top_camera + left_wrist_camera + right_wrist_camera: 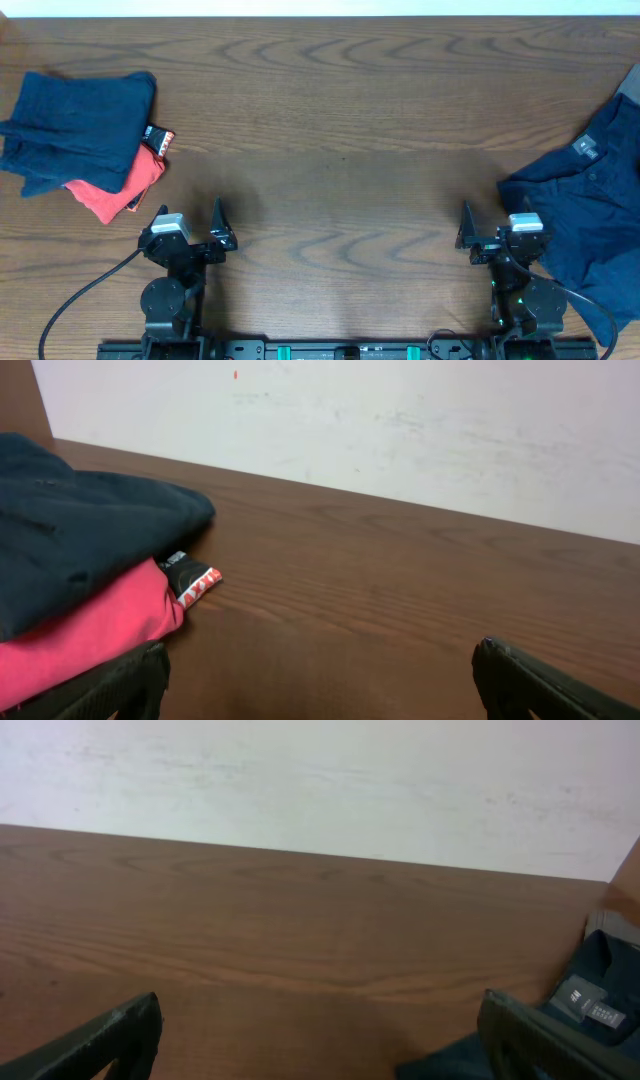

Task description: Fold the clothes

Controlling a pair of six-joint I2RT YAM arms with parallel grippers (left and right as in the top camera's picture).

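Note:
A dark navy pair of shorts (590, 215) with a small pale waistband label lies spread at the table's right edge; its label end shows in the right wrist view (595, 995). A folded navy garment (75, 125) rests on a folded red garment (115, 190) at the far left, also seen in the left wrist view, navy (80, 530) over red (85, 635). My left gripper (190, 235) is open and empty near the front edge, right of the folded pile. My right gripper (495, 238) is open and empty, its right finger next to the shorts' edge.
The wooden table (330, 130) stretches between the two piles. A black and red tag (158, 138) pokes out of the left pile. A black cable (75, 300) runs from the left gripper's wrist camera. A pale wall stands behind the table.

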